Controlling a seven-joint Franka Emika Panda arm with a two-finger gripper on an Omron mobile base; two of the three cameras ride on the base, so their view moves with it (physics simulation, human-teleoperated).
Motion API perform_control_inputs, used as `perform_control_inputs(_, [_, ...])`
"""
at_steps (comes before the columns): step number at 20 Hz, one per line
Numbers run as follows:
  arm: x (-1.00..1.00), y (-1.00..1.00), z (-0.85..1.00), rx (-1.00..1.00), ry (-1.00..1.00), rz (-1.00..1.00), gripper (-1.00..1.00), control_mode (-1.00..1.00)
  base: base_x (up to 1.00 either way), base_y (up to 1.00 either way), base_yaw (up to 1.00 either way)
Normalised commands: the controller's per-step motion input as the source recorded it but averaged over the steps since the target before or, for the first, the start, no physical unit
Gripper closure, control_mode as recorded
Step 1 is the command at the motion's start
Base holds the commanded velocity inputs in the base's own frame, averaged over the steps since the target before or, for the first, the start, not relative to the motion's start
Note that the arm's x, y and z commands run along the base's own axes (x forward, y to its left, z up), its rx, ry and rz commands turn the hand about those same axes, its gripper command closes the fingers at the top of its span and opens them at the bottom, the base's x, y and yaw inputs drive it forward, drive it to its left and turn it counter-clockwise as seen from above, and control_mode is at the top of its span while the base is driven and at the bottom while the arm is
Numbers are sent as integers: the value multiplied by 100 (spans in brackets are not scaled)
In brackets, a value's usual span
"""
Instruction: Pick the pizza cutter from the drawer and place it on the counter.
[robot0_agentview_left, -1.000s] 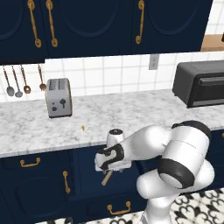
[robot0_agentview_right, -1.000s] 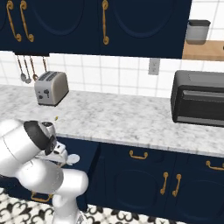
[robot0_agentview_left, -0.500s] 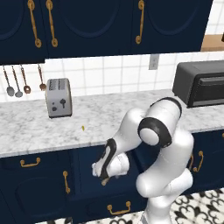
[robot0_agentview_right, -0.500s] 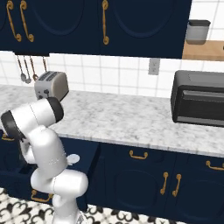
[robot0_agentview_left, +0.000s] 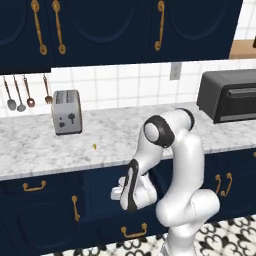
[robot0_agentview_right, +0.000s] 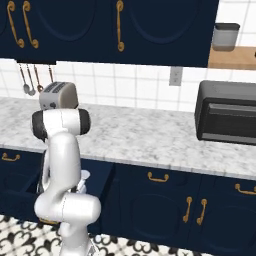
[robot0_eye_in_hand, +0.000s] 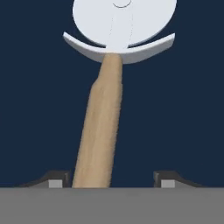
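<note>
The pizza cutter (robot0_eye_in_hand: 104, 118) lies on the dark navy floor of the open drawer (robot0_eye_in_hand: 35, 109); its pale round wheel (robot0_eye_in_hand: 124, 22) is at the top of the hand view. The tan wooden handle runs down toward my gripper (robot0_eye_in_hand: 113, 180). The gripper is open, with one of its fingertips (robot0_eye_in_hand: 56, 180) on each side of the handle's end, which sits nearer the left one. From the left base view my gripper (robot0_agentview_left: 120, 194) reaches low into the drawer under the marbled counter (robot0_agentview_left: 45, 150). The drawer front (robot0_agentview_right: 103, 182) stands pulled out.
A silver toaster (robot0_agentview_left: 66, 112) stands on the counter at the left, with spoons and ladles (robot0_agentview_left: 20, 95) hanging on the wall beside it. A black toaster oven (robot0_agentview_left: 230, 95) sits at the right. Navy cabinet doors with brass handles (robot0_agentview_right: 195, 210) line the base.
My arm has unfolded from a tucked pose: the elbow has risen above the counter edge and the hand has dropped down into the open drawer, over the cutter.
</note>
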Motion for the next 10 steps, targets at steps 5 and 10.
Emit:
perform_control_inputs(5, [2,12,59,-2,36,0,100,-100,0,0,0])
perform_control_inputs(10, [2,0,100,-3,26,0,100,-100,0,0,0])
